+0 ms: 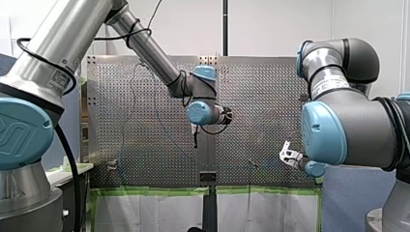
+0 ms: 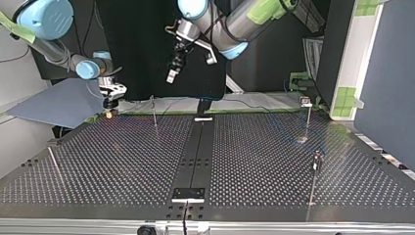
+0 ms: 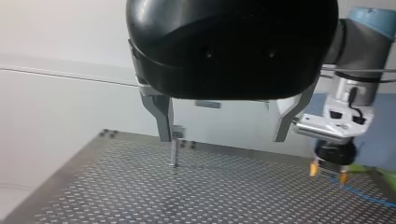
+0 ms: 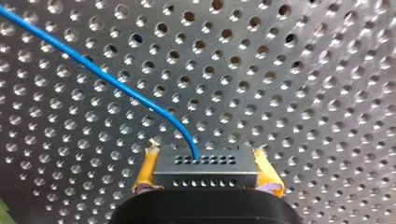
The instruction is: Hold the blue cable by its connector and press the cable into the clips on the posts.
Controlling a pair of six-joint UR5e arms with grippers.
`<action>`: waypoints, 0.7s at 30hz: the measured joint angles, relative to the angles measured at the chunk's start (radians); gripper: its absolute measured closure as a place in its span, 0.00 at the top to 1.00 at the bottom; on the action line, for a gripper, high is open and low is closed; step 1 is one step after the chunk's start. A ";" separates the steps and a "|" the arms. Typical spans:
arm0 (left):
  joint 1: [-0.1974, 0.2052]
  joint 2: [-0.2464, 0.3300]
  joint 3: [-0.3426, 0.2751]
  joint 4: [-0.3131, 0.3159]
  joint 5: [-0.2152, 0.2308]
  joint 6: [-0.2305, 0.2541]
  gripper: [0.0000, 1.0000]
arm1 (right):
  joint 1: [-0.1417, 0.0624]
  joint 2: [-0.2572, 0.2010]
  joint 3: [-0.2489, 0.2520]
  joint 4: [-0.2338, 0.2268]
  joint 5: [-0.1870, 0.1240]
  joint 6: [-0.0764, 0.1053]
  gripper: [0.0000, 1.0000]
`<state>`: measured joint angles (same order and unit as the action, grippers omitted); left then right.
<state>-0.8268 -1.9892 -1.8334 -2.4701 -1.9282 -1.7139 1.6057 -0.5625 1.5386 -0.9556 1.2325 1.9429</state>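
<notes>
1. Our right gripper (image 4: 205, 158) is closed on the connector (image 4: 205, 173). This is a small dark block, pinched by its two short ends between the yellow pads (image 4: 145, 170) just above the worktop (image 4: 303, 93).
2. The blue cable (image 4: 98, 72) leaves the middle of the connector's holed face, bends in a soft curve and runs away low over the worktop. In the top view this is at the far left corner of the worktop.
3. Our left gripper (image 3: 224, 135) hangs higher over the worktop, its metal fingers spread wide with nothing between them. A post (image 3: 173, 151) stands just ahead of one finger.
4. We judge the cable to be thin, light and limp, with a little spring in it. It will likely sag and wander unless kept taut, and we can only pull it, not push it.
5. The connector looks hard and square, so it is the right place to hold. Its flat ends give the pads a firm seat, and we would not pinch the bare cable instead.
6. The weak spot, we think, is where the cable enters the connector. A sharp sideways tug could kink it or pull it out, so any pull should run along the cable.
7. The clips on the posts are too small for us to read, and we cannot tell whether any of them holds the cable.
</notes>
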 joint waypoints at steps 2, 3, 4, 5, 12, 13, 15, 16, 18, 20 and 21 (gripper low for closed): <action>0.002 0.018 -0.018 0.018 -0.001 -0.015 1.00 | -0.001 -0.013 0.007 0.001 -0.001 0.000 0.00; 0.003 0.026 -0.026 0.026 -0.002 -0.019 1.00 | -0.001 -0.022 0.014 0.002 0.000 0.000 0.00; 0.004 0.034 -0.034 0.033 -0.002 -0.023 1.00 | -0.001 -0.029 0.019 0.002 0.000 0.000 0.00; 0.005 0.044 -0.044 0.043 -0.003 -0.028 1.00 | -0.001 -0.036 0.025 0.002 0.001 0.000 0.00; 0.013 0.103 -0.103 0.102 -0.003 -0.059 1.00 | 0.001 -0.091 0.078 0.000 0.009 -0.001 0.00; 0.013 0.111 -0.111 0.110 -0.003 -0.064 1.00 | 0.001 -0.097 0.084 0.000 0.011 -0.001 0.00; 0.013 0.128 -0.128 0.128 -0.004 -0.069 1.00 | 0.003 -0.112 0.097 0.000 0.018 -0.004 0.00; 0.012 0.135 -0.135 0.134 -0.004 -0.069 1.00 | 0.004 -0.118 0.102 0.001 0.021 -0.007 0.00; 0.006 0.142 -0.151 0.150 -0.005 -0.068 1.00 | 0.008 -0.132 0.113 0.005 0.031 -0.017 0.00; 0.001 0.137 -0.166 0.165 -0.009 -0.070 1.00 | 0.012 -0.145 0.120 0.010 0.041 -0.028 0.00; -0.001 0.133 -0.173 0.172 -0.013 -0.071 1.00 | 0.015 -0.155 0.122 0.013 0.046 -0.037 0.00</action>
<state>-0.8275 -1.8563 -2.0061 -2.2983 -1.9414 -1.7850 1.6203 -0.7176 1.6607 -0.9423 1.2780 1.9057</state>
